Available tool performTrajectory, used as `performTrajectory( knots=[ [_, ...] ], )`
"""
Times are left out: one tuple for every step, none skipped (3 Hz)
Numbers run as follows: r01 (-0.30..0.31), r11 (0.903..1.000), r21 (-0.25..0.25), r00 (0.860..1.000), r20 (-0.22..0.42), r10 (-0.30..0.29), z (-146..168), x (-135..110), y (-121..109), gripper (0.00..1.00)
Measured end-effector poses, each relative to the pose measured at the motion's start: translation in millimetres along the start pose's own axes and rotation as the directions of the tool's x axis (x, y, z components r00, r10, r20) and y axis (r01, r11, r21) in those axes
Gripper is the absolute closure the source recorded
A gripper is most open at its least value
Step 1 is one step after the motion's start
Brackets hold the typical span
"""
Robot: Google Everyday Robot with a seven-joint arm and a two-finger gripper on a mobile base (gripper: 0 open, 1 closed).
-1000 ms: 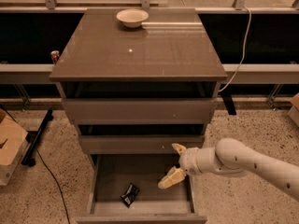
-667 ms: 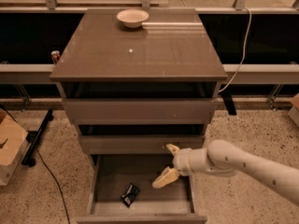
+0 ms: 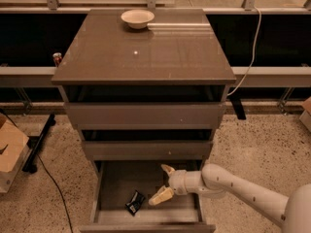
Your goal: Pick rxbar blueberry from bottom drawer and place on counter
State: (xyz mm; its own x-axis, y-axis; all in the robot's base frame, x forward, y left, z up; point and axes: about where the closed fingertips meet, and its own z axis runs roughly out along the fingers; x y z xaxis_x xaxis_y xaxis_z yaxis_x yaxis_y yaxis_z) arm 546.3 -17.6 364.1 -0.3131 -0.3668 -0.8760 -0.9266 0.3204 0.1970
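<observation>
The rxbar blueberry point(image 3: 135, 202) lies in its dark wrapper on the floor of the bottom drawer point(image 3: 112, 188), left of centre. The drawer is pulled open. My gripper point(image 3: 163, 183) reaches in from the right on a white arm and hangs over the drawer, just right of the bar and apart from it. Its two pale fingers point(image 3: 161, 196) are spread open and hold nothing. The counter point(image 3: 146, 52) is the glossy grey-brown top of the cabinet above.
A pale bowl point(image 3: 137, 18) stands at the back of the counter. The two upper drawers point(image 3: 146, 115) are partly open. A cardboard box point(image 3: 9, 149) and a black cable lie on the floor at left. A small can point(image 3: 57, 58) stands on the ledge at left.
My gripper has moved left across the bottom drawer, closer to the rxbar. The bar has not moved.
</observation>
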Motion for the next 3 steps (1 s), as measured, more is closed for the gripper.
performTrajectory(
  knots=[
    [-0.016, 0.9998, -0.007, 1.0, -0.001, 0.016, 5.0, 6.2, 5.4, 0.0],
    [-0.018, 0.9998, 0.004, 1.0, -0.011, 0.018, 9.9, 8.4, 2.6, 0.0],
    [-0.017, 0.9996, 0.024, 1.0, 0.014, 0.016, 26.9, 17.9, -5.9, 0.0]
  ],
)
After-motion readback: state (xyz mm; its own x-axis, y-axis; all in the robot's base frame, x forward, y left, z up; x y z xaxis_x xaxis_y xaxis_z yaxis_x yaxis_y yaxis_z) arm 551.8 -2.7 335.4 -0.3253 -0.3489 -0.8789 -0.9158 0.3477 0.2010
